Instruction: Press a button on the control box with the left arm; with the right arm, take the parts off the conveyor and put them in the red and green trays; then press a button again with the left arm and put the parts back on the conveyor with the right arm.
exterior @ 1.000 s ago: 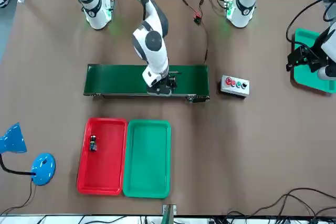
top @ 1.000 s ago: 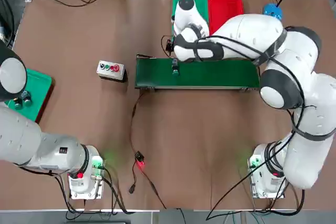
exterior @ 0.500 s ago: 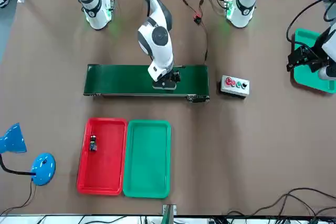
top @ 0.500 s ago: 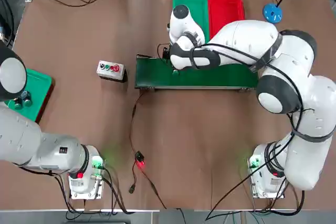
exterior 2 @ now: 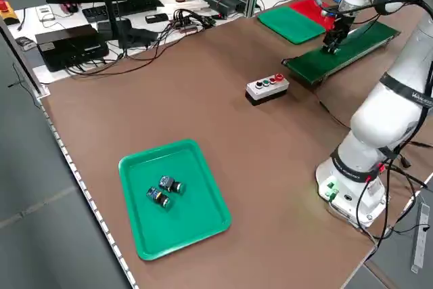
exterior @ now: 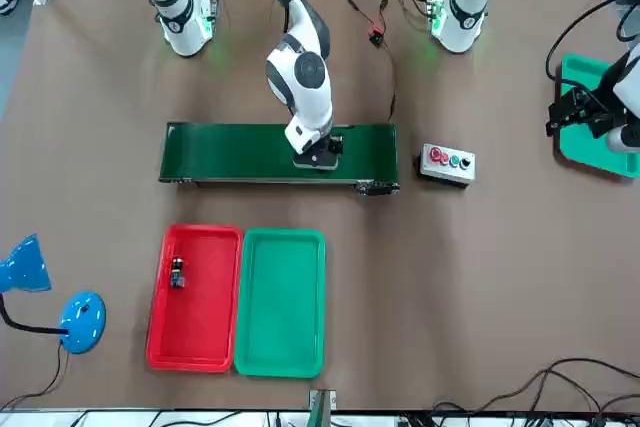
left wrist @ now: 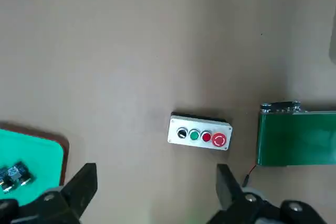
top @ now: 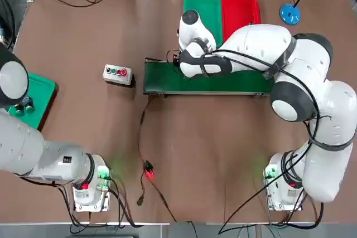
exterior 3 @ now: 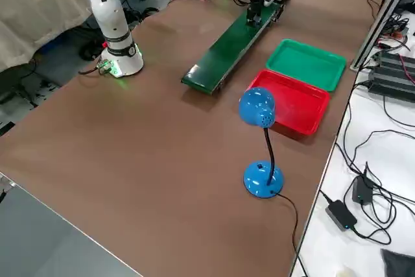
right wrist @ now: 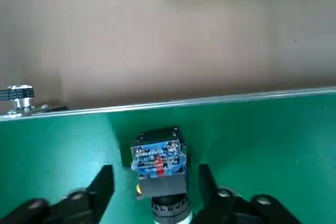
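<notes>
The conveyor (exterior: 240,152) crosses the centre of the front view, and the right gripper (right wrist: 156,195) hangs low over it, fingers part-open astride the part (right wrist: 157,157), not yet gripping. That part looks small, light and rigid, so I would pinch its squarish body's flat sides. The left gripper (left wrist: 155,184) hovers wide open and empty

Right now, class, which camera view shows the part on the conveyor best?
The right wrist view: the part shows clearly on the conveyor, between the right gripper fingers. In the top and front views the arm hides it; both side views show it tiny.
</notes>
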